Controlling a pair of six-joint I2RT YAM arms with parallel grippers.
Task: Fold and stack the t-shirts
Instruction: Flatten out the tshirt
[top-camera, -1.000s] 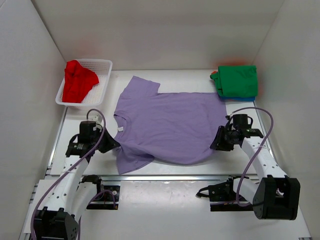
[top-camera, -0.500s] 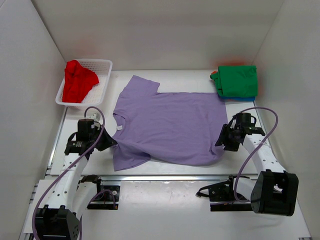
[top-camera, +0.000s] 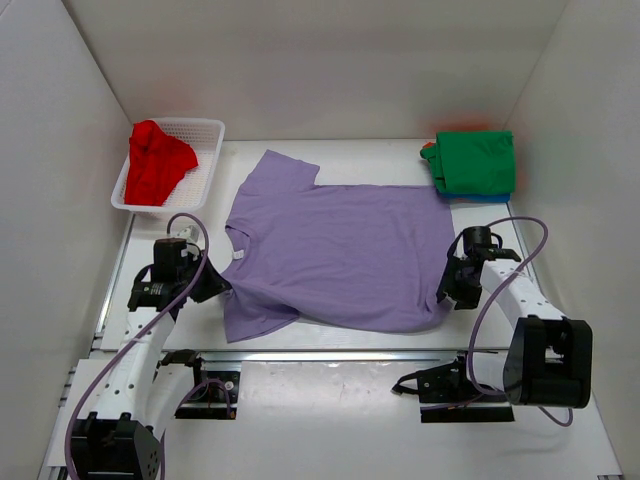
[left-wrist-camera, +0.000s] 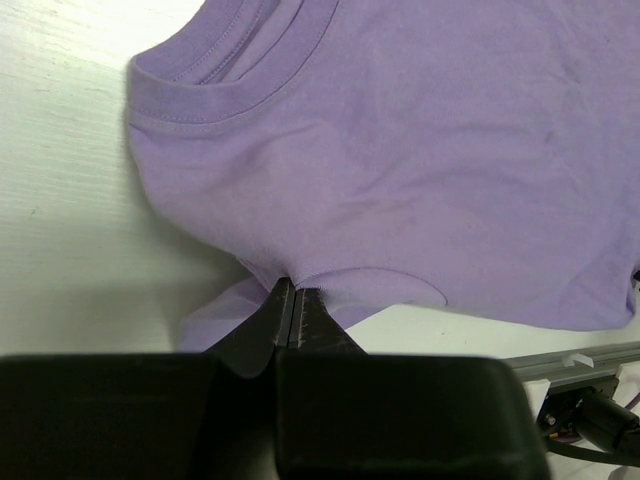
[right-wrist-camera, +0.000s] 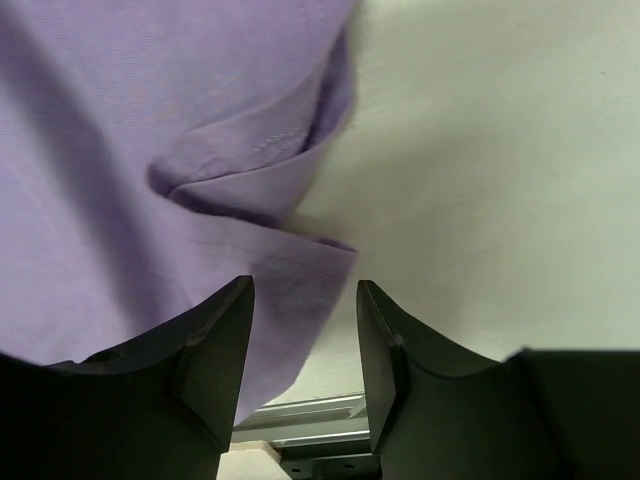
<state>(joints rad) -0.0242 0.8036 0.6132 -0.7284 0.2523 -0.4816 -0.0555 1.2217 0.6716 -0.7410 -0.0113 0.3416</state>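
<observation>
A lavender t-shirt (top-camera: 335, 250) lies spread flat mid-table, collar to the left. My left gripper (top-camera: 222, 290) is shut on a pinch of its cloth just below the collar; the left wrist view shows the gripper (left-wrist-camera: 297, 295) with its tips pressed together on a fold of the t-shirt (left-wrist-camera: 400, 140). My right gripper (top-camera: 450, 292) is open at the hem's near right corner. In the right wrist view that gripper (right-wrist-camera: 305, 290) stands over the rumpled corner of the t-shirt (right-wrist-camera: 120, 150), not gripping it. A red t-shirt (top-camera: 155, 160) lies crumpled in the basket. A folded green t-shirt (top-camera: 478, 160) tops a stack at the back right.
The white mesh basket (top-camera: 205, 175) stands at the back left. A blue edge (top-camera: 480, 197) shows under the green shirt. White walls close in the table on three sides. A metal rail (top-camera: 330, 355) runs along the near edge, in front of both arm bases.
My right gripper has opened a little wider and moved down to the hem corner. My left gripper has pulled its pinch slightly left, so the shirt lies more stretched out.
</observation>
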